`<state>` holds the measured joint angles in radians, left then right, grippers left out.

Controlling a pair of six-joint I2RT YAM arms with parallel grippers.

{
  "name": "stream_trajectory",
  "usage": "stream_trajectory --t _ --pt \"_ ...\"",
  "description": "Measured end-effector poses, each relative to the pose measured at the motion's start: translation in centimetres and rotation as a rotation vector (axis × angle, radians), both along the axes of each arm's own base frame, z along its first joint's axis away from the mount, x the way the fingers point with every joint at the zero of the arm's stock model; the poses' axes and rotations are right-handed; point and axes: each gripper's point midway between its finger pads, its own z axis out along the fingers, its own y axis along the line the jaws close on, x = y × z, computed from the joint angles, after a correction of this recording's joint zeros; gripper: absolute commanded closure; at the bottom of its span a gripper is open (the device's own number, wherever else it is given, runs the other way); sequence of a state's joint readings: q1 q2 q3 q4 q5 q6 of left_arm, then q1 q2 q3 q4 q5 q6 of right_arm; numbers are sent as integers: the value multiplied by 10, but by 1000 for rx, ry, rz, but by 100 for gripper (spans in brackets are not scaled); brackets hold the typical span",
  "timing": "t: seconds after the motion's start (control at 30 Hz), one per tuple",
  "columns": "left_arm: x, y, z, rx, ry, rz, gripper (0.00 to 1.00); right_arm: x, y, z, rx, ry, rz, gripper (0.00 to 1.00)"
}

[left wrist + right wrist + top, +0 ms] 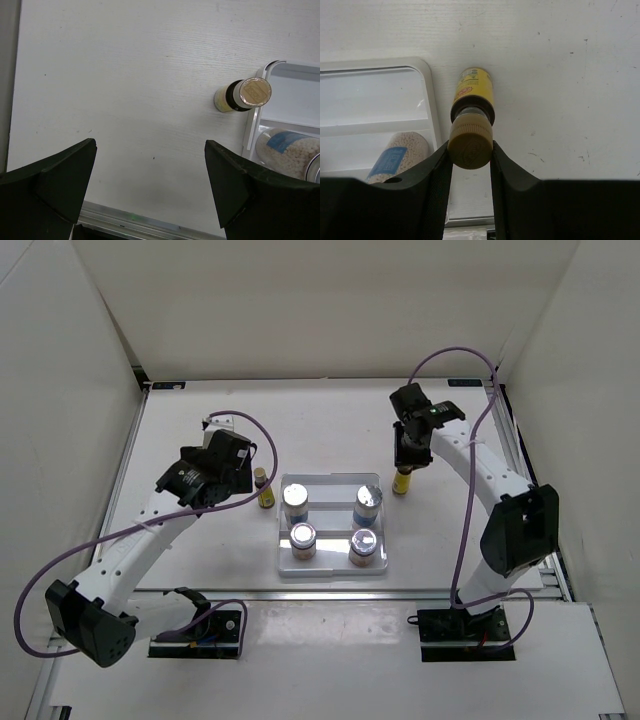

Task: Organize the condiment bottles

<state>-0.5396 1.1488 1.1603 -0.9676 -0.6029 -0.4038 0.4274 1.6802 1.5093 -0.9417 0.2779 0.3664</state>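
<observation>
Right gripper (470, 148) pinched the tan cap of a slim yellow-labelled bottle (474, 90), held upright with its base off the table (330, 420), just beside the right edge of the white tray (331, 574). Second slim bottle (265, 490) stood upright just beside the tray's left edge. Four jars (303, 540) sat in the tray, two rows of two. Left gripper (150, 150) hung over the table left of that second bottle, jaws spread wide, holding nothing.
</observation>
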Motion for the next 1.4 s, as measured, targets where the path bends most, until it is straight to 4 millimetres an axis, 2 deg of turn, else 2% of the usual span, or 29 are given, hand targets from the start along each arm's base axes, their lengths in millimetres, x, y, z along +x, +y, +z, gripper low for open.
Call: stream_trajectory --t 0.13,0.33,0.43,0.7,0.97,1.0,1.03,1.1,1.13,1.2,1.23,1.3,1.4 --pt "1 0 -2 4 7 0 0 -9 12 17 9 -35 42 100" --pt "1 0 -2 5 8 0 0 -22 50 49 54 -106 149 100" --pt "1 0 -2 5 8 0 0 -26 65 56 77 -121 188 100" --pt "1 0 -2 5 8 0 0 -25 76 49 112 -97 208 100" --pt "1 0 -2 5 8 0 0 -13 92 10 101 -17 219 100" --pt "1 0 -2 5 8 0 0 -13 92 6 98 -9 219 97" --pt "1 0 -2 5 8 0 0 -12 93 3 97 -3 219 85" --pt "1 0 -2 5 8 0 0 -12 94 -2 95 6 219 74" --pt "1 0 -2 5 9 0 0 -11 95 -2 98 1 219 48" --pt "1 -1 -3 6 10 0 0 -9 97 -1 107 -7 215 29" --pt "1 -1 -4 7 12 0 0 -8 97 -1 108 -10 216 15" --pt "2 -1 -6 12 19 0 0 -8 97 0 106 -15 216 1" --pt "3 -2 -9 19 31 0 0 -5 96 12 107 -37 216 0"
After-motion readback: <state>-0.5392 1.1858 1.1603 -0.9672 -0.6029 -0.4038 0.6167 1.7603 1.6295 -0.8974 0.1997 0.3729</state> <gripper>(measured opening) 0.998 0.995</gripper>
